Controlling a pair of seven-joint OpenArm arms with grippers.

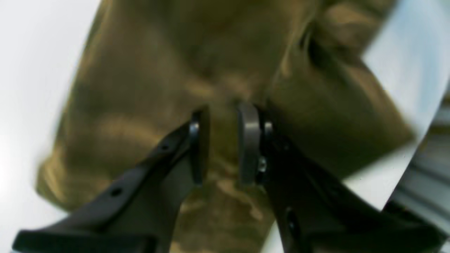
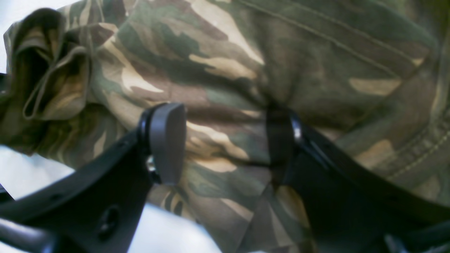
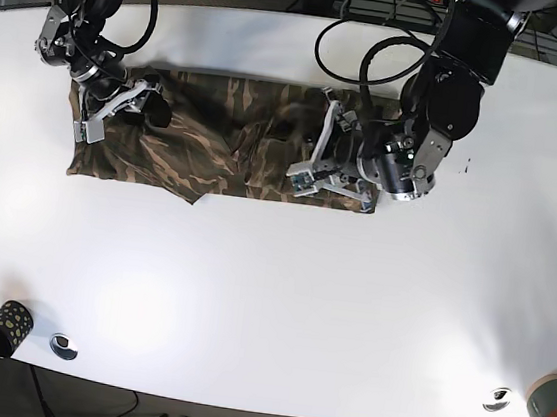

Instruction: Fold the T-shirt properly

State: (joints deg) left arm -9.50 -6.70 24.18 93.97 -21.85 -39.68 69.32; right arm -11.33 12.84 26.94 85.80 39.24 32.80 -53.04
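The left gripper point(image 1: 223, 144) is pinching a fold of the soft, light T-shirt point(image 3: 216, 141); the right gripper point(image 2: 225, 144) is standing apart over its hem edge, not yet a hold.

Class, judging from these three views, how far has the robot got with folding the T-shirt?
Done: the T-shirt lies on the table as a long band, apparently folded once. In hand: the left gripper and right gripper straddle cloth at opposite ends; neither grip is confirmed. Left: bringing the ends together and smoothing the bunched cloth.
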